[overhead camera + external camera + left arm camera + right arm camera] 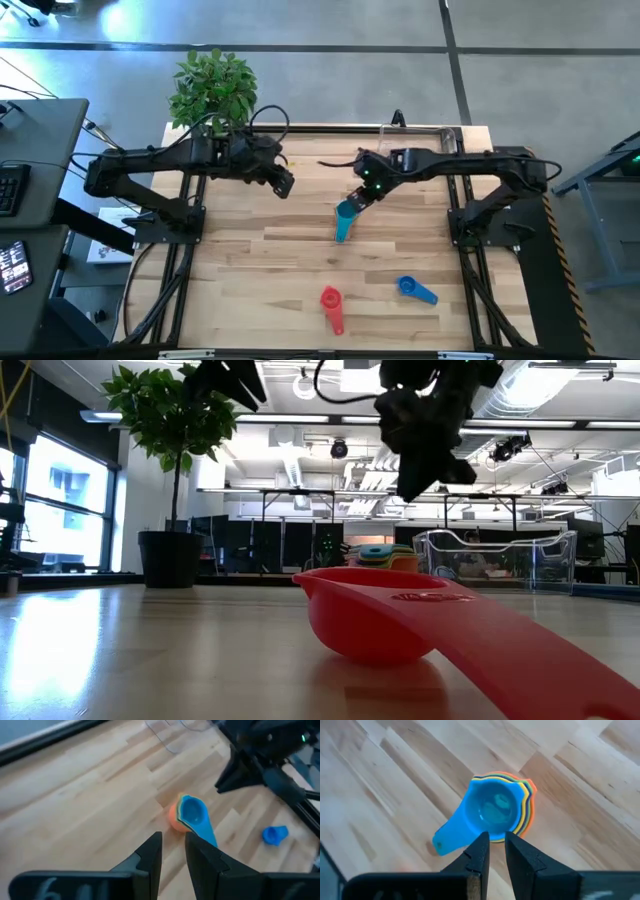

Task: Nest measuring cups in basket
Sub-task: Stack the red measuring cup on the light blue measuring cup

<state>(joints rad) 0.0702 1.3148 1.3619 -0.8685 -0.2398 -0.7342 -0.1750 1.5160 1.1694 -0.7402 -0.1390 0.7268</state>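
A nested stack of measuring cups (345, 213) stands on the table's middle, light blue on top with orange, yellow and green rims showing beneath (495, 810); its handle points toward the near edge. My right gripper (495, 840) hovers just above the stack (385, 555), slightly open, touching nothing. My left gripper (287, 185) waits, slightly open, to the stack's left and raised (173, 842). A red cup (330, 300) and a blue cup (408, 287) lie apart near the near edge. The clear basket (495, 560) stands at the far right edge (420, 135).
A potted plant (213, 85) stands at the far left corner, its black pot (170, 558) on the table. The red cup (370, 615) lies close to the low camera. Bare wood lies between the stack and the basket.
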